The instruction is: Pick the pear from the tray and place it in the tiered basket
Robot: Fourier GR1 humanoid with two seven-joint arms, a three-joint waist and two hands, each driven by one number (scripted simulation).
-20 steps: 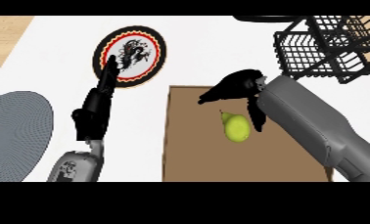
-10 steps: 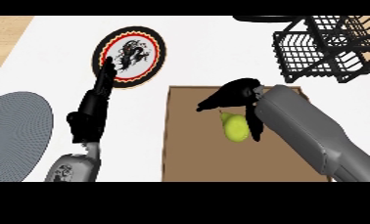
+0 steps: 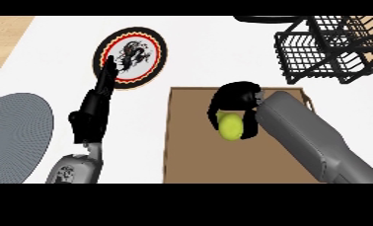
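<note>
Cupping pear point(image 3: 231, 127), right hand point(image 3: 238, 102) curled over it, above tray point(image 3: 191, 141)

forearms: smooth grey casings | left hand point(image 3: 91, 116): black; right hand point(image 3: 237, 99): black, glossy

Matt brown tray point(image 3: 189, 141), black wire basket point(image 3: 320, 47) — smooth, slightly glossy green pear point(image 3: 231, 127).

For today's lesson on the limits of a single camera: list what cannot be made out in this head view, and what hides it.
- Pear: its upper part is hidden by the right robot hand.
- Whether the pear is lifted off the tray: cannot be told from above.
- Tiered basket: cut off by the right edge.
- Grey disc: cut off by the left edge.
- Left robot hand: edge-on.
</note>
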